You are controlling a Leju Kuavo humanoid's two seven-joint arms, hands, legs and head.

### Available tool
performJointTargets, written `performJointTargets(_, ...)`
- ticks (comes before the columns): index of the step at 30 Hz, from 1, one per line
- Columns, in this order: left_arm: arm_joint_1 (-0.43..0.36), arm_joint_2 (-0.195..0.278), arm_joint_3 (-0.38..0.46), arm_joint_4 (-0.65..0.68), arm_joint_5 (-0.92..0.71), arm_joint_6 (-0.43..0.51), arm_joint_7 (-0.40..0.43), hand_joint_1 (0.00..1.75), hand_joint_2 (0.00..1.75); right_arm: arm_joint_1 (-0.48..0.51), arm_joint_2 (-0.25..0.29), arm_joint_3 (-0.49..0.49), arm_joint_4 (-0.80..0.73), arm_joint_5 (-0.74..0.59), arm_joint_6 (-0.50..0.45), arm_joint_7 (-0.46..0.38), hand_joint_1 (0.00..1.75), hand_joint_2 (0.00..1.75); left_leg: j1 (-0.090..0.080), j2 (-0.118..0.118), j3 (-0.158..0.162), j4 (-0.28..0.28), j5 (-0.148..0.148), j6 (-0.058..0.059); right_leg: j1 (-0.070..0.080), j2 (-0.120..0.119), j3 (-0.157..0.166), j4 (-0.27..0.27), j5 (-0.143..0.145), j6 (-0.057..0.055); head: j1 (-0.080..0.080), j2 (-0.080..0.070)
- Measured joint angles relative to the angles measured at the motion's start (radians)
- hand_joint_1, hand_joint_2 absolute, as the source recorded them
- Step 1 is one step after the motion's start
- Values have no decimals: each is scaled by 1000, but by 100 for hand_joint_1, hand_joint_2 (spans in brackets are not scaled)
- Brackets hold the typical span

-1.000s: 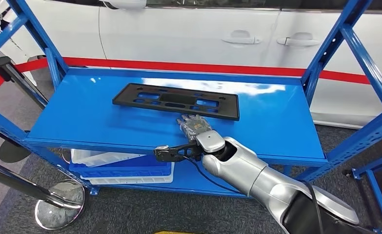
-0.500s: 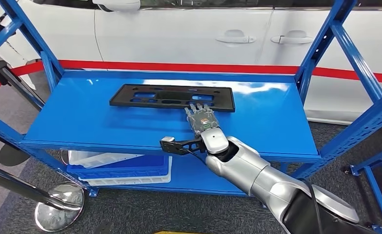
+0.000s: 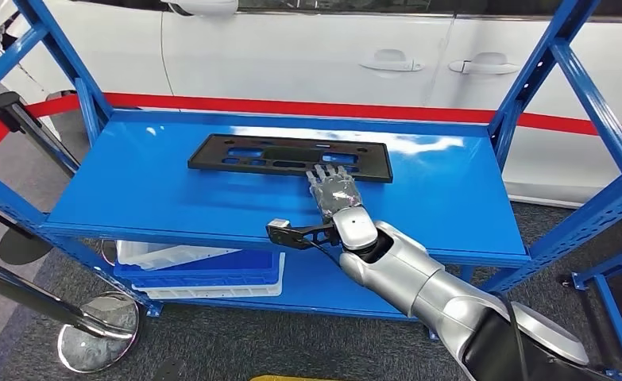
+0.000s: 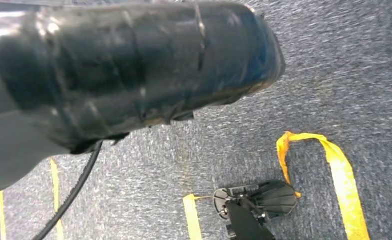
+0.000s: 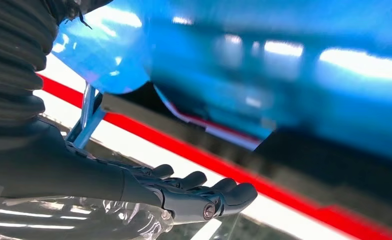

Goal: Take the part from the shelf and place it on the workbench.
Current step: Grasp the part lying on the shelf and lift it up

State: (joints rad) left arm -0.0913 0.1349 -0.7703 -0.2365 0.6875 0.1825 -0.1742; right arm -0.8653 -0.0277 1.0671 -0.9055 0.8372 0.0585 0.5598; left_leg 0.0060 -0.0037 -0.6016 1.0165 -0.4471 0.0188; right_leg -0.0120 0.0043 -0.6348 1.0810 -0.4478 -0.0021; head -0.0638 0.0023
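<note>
Nearest to me, the robot's silver right arm reaches up from below over the front edge of the blue metal shelf (image 3: 172, 198). Its right hand (image 3: 335, 193) hovers flat, palm down, above the upper deck, the fingers (image 3: 321, 172) stretched forward and slightly apart, holding nothing. The fingertips reach the near long edge of the flat black plastic part with rectangular cut-outs (image 3: 289, 157); whether they press on it or only overlap it I cannot tell. In the right wrist view the dark fingers (image 5: 204, 192) lie straight, side by side.

The part rests flat in the middle of the upper deck, toward the back, its long sides running along the shelf. Bare blue deck lies open on both sides of it and in front, up to the blue corner posts.

On the lower deck, to the left under the hand, sits a blue plastic crate (image 3: 204, 274) with a white tray (image 3: 144, 255) in it.

Beyond the shelf stands a white car (image 3: 307, 55), with a red belt (image 3: 291, 109) stretched across in front of it.
</note>
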Motion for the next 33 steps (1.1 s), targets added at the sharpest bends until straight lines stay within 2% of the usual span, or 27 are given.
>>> performJointTargets(1,-1,0,-3,0,1,0,-3,0,0,-2,-1,-3,0,1,-11,-1,0,175,-2,0,-5,6,-2,-4,1,1,7,-19,0,-4,0,0)
performJointTargets(3,0,0,-7,0,3,0,-9,0,0,-2,-4,-13,-6,-12,-12,-8,0,175,-3,0,-10,11,-4,-9,2,2,7,-22,-1,-15,-1,0)
performJointTargets(5,1,-2,-8,0,8,1,-12,0,0,-6,-5,-21,-25,-50,41,-12,0,175,0,0,-20,35,-22,-16,0,3,9,-24,1,-26,-3,0)
performJointTargets(6,0,-2,-8,0,12,2,-13,0,0,-11,-5,-22,-37,-71,77,-11,0,175,2,1,-37,72,-44,-22,-1,3,10,-26,1,-31,-5,0)
performJointTargets(8,-2,-2,-8,0,19,0,-15,0,0,-21,-3,-23,-67,-106,137,-6,0,175,4,1,-98,194,-104,-32,0,3,10,-26,0,-37,-9,0)
performJointTargets(9,-2,-2,-8,0,21,-5,-16,0,0,-23,-2,-23,-79,-116,152,-4,0,175,4,1,-127,250,-122,-34,2,3,11,-26,0,-39,-9,0)
performJointTargets(10,-1,-2,-8,0,23,-14,-19,0,0,-25,-2,-23,-91,-121,161,-1,0,175,5,1,-145,280,-126,-34,3,3,11,-25,-1,-40,-9,0)
performJointTargets(11,0,-2,-8,0,23,-24,-22,0,0,-28,-1,-22,-101,-123,163,2,0,175,4,1,-144,273,-109,-31,5,3,11,-25,-2,-41,-9,0)
performJointTargets(12,0,-2,-8,0,24,-33,-25,0,0,-32,2,-22,-109,-122,162,3,0,175,3,1,-124,229,-78,-25,7,4,12,-25,-2,-41,-9,0)
performJointTargets(13,-1,-1,-9,0,23,-40,-27,0,0,-37,5,-22,-114,-119,157,5,0,175,0,1,-92,161,-41,-16,9,4,13,-26,-3,-42,-8,0)
performJointTargets(15,-5,0,-11,0,20,-44,-30,0,0,-46,10,-22,-116,-101,126,2,0,175,-8,2,-31,41,-3,5,12,6,15,-30,-5,-38,-8,0)
performJointTargets(16,-7,1,-12,0,19,-45,-31,0,0,-46,11,-22,-114,-90,107,-1,0,175,-12,3,-15,8,-1,14,11,5,17,-34,-4,-34,-8,0)
performJointTargets(19,-5,2,-14,0,16,-47,-34,0,0,-34,10,-22,-106,-53,50,-13,0,175,-14,3,7,-29,-1,31,10,4,28,-38,4,-20,-7,0)
performJointTargets(21,-3,2,-15,0,15,-48,-37,0,0,-31,6,-22,-103,-30,19,-15,0,175,-9,3,31,-48,5,35,10,5,23,-14,-22,-14,-4,0)
performJointTargets(22,-4,2,-15,0,15,-49,-38,0,0,-30,4,-23,-103,-22,9,-15,0,175,-7,4,39,-52,6,35,8,6,4,27,-49,-10,-3,0)
performJointTargets(24,-4,0,-15,0,15,-50,-39,0,0,-25,0,-23,-103,-14,1,-15,0,175,-6,4,43,-50,2,34,4,5,-62,157,-97,0,-2,0)
performJointTargets(25,-3,0,-16,0,16,-50,-40,0,0,-19,-3,-23,-102,-12,1,-15,0,175,-5,4,45,-48,-2,32,1,5,-92,205,-107,6,-2,0)
performJointTargets(26,-1,-1,-16,0,16,-50,-40,0,0,-14,-5,-23,-102,-11,1,-15,0,175,-3,3,48,-44,-7,29,-3,5,-106,219,-99,11,-2,0)
performJointTargets(27,0,-1,-16,0,16,-50,-40,0,0,-11,-7,-23,-102,-11,0,-15,0,175,1,2,52,-39,-15,25,-7,4,-102,193,-72,16,-2,0)
performJointTargets(29,1,-2,-16,0,16,-50,-41,0,0,-10,-10,-23,-101,-10,0,-15,0,175,10,1,60,-23,-35,11,-14,4,-62,79,0,26,-1,0)
performJointTargets(30,0,-1,-17,0,16,-50,-41,0,0,-10,-12,-23,-101,-10,0,-15,0,175,13,0,59,-11,-45,3,-15,5,-47,30,11,25,2,0)
performJointTargets(31,-1,0,-18,0,16,-50,-42,0,0,-10,-13,-23,-101,-10,0,-16,0,175,14,-1,55,-1,-54,-6,-14,5,-39,4,16,19,4,0)
performJointTargets(33,-2,0,-22,0,16,-51,-43,0,0,-7,-15,-24,-100,-9,-1,-16,0,175,13,-1,50,13,-66,-19,-8,5,-41,1,0,-6,7,0)
